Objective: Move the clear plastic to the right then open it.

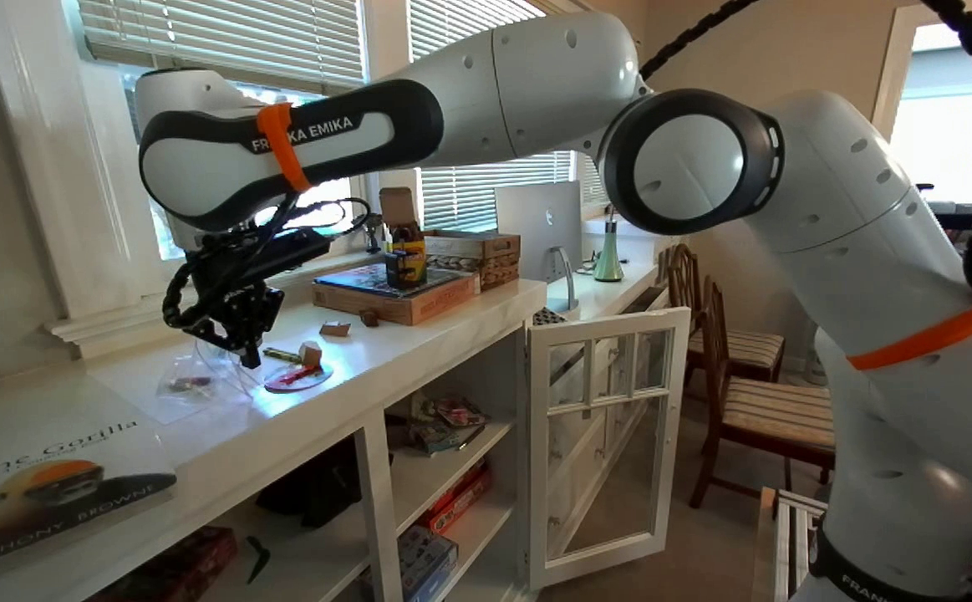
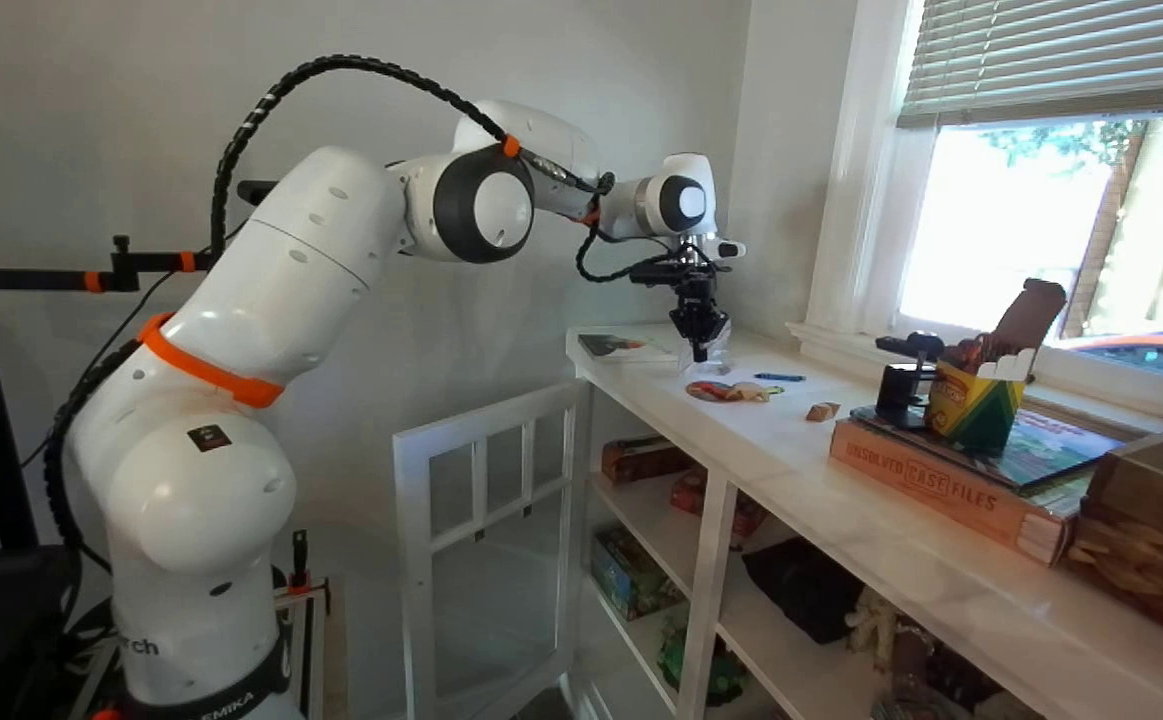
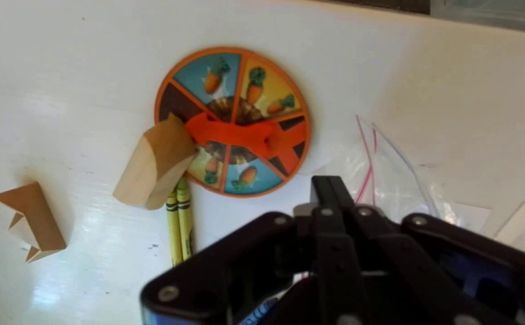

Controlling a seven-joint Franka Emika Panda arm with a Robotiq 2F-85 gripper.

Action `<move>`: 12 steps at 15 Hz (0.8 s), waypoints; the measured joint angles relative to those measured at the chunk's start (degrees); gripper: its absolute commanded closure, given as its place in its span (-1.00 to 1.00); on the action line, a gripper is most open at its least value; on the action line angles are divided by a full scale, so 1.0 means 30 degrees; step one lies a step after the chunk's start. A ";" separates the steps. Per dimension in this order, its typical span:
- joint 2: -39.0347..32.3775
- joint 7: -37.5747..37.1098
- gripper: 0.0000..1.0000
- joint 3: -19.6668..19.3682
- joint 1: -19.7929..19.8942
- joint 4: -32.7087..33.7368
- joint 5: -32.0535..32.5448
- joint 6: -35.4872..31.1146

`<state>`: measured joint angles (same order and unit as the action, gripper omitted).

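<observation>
Evidently the clear plastic (image 3: 395, 176) is a limp bag with pinkish seal lines, lying on the counter (image 3: 86, 58) just beside the hand (image 3: 328, 186); in both exterior views some of its film seems to stand up near the fingers (image 3: 321, 192). Those are pressed together with no gap showing, but whether a fold is caught between them I cannot tell (film this thin would hardly part them).

That doubt is the chief risk. If nothing is pinched, a sideways move would probably brush over the bag and leave it behind; if only its outermost edge is, the slick film may slip free.

Whose right the task means is unclear, yet either way has a neighbour: the round game disc (image 3: 226, 106) on one side, the book (image 1: 59, 493) on the other. Dragged low towards the disc, the bag could shove it, along with the wooden block (image 3: 154, 164) at its rim and the yellow crayons (image 3: 178, 225).

Opening looks the harder half to me: with nothing holding the far side down, a pull at the seal may simply tow the whole bag. A hard tug might also spill the small dark thing (image 1: 190, 383), which shows in or under the film; I cannot say which.
</observation>
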<state>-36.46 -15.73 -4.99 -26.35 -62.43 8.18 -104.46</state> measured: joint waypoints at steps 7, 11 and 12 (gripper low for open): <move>0.1080 -0.0009 1.00 -0.0495 -0.0249 -0.1639 0.1538 0.0515; 0.1575 -0.0166 1.00 -0.0852 -0.0247 -0.2360 0.2073 0.0505; 0.1622 -0.0276 1.00 -0.0931 -0.0246 -0.2416 0.2119 0.0488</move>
<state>-31.59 -16.56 -7.79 -27.09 -69.67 14.53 -103.00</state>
